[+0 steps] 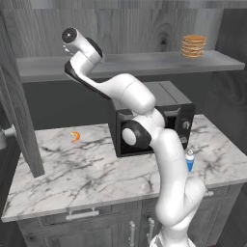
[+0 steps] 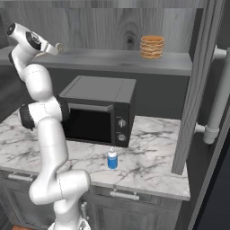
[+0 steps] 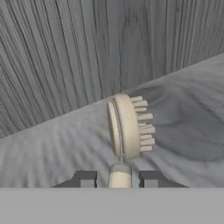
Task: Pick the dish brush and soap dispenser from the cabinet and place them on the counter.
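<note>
up on the grey inner shelf (image 3: 183, 113) of the dark wood-grain cabinet (image 3: 65, 52), my claw (image 3: 119, 179) has its two dark tips drawn in close on either side of the thin tan wooden handle of the pale-headed dish brush (image 3: 127, 127). i judge i should seat the grip firmly, then lift straight before backing out toward the white marble counter (image 1: 96, 169), where the small blue soap dispenser (image 2: 112, 159) already stands.

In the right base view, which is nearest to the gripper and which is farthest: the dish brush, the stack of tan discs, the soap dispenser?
1. Dish brush: between the gripper's jaws, on the cabinet shelf at its left end.
2. Stack of tan discs: same shelf, farther right.
3. Soap dispenser: down on the counter, before the microwave.
</note>
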